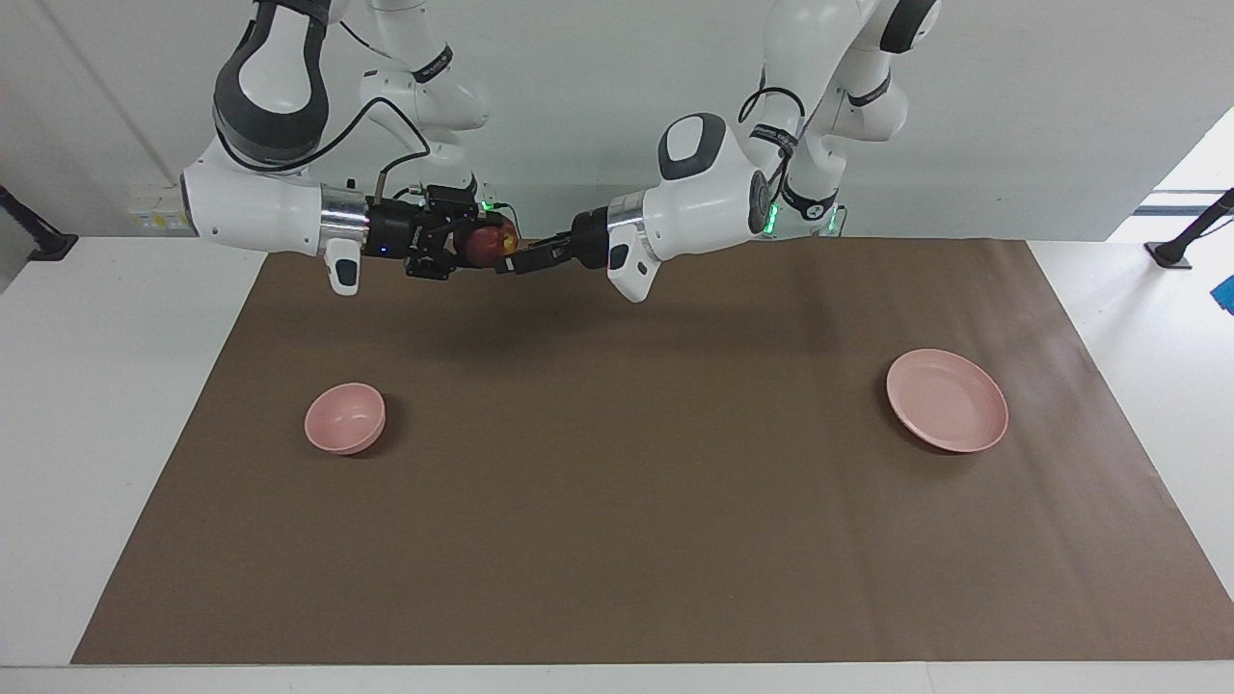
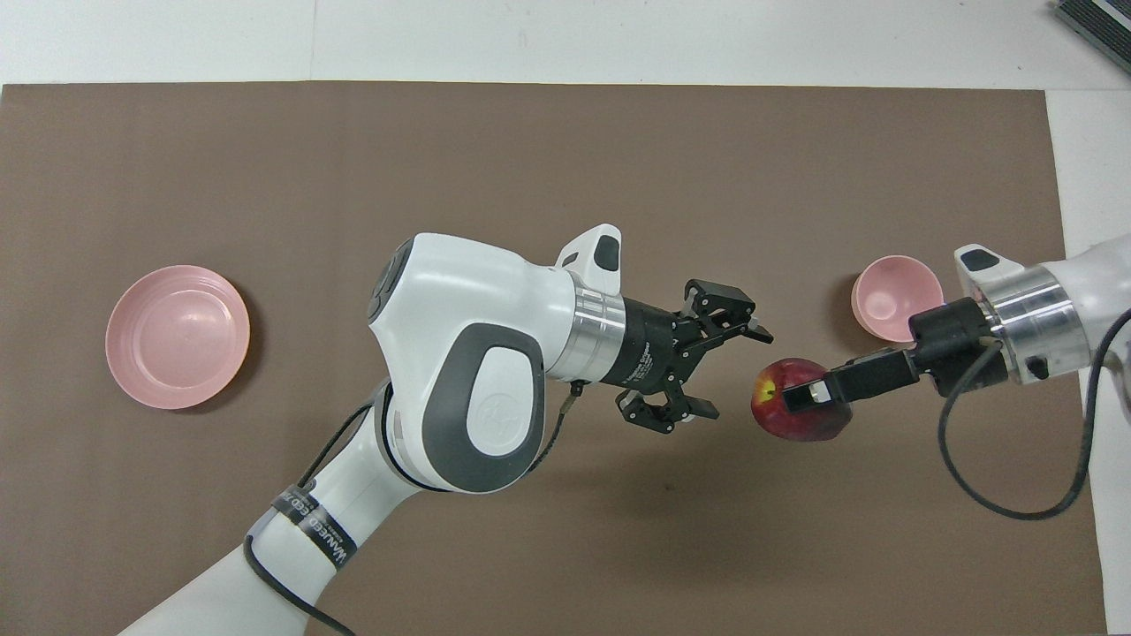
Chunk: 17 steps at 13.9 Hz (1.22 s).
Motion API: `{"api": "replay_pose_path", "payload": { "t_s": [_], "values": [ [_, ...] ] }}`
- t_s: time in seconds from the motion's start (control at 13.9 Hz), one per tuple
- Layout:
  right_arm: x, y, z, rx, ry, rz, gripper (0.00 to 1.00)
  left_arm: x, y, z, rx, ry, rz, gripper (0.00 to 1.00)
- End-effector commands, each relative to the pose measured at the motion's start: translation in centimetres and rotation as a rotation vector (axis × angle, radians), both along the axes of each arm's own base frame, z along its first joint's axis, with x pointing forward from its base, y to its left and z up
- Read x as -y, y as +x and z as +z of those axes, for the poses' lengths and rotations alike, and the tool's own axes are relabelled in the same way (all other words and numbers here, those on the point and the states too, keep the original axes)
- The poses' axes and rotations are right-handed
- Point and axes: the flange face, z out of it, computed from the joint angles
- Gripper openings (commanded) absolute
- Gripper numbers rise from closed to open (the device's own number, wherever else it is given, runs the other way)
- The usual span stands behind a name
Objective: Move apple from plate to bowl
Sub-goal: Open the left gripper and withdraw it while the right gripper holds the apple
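The right pincer [image 1: 482,243] is clamping the small round dark red apple [image 1: 494,239] in mid-air. The left pincer [image 2: 738,371] is waiting beside it, spread wide and empty. Recommended: centre over the small deep pink bowl [image 1: 345,417] below, then lower before releasing.

Red apple [image 2: 800,413] aloft (gripper-held); pink plate [image 2: 177,336], bowl [image 2: 897,298] empty.

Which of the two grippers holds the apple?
The right gripper, shut on the apple; the left gripper is open and apart from it.
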Motion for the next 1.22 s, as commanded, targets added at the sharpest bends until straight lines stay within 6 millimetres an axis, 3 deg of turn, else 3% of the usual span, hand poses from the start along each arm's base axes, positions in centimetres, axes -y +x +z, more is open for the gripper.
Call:
{"api": "replay_pose_path", "payload": {
  "t_s": [0.0,0.07,0.22,0.36,0.5,0.65,0.79,1.0,1.15],
  "values": [
    [1.5,1.5,0.1,0.062,-0.096,0.042,0.0,-1.7,1.4,-0.3,0.094,0.111,-0.021,1.0],
    [2.5,2.4,0.0,0.081,-0.167,0.063,0.0,-2.1,1.7,-0.5,0.133,0.15,-0.034,1.0],
    [3.9,3.9,-0.1,0.104,-0.267,0.097,0.0,-5.9,4.6,0.1,0.153,0.175,0.016,1.0],
    [5.2,4.5,-1.0,0.13,-0.384,0.114,0.0,-8.5,6.0,1.0,0.16,0.182,0.047,1.0],
    [5.6,5.5,-1.9,0.219,-0.54,0.175,0.0,-12.6,7.7,2.6,0.19,0.206,0.088,1.0],
    [5.9,6.7,-0.9,0.281,-0.669,0.228,0.0,-15.9,7.7,2.3,0.156,0.284,-0.013,1.0],
    [5.8,8.3,-1.9,0.318,-0.808,0.317,0.0,-19.0,7.2,2.0,0.149,0.341,-0.158,1.0],
    [6.9,10.5,-4.9,0.412,-0.96,0.456,0.0,-24.2,6.0,2.3,0.11,0.434,-0.329,1.0],
    [5.8,12.0,-5.8,0.506,-1.057,0.541,0.0,-26.4,5.3,2.1,0.088,0.52,-0.38,1.0]
  ]
}}
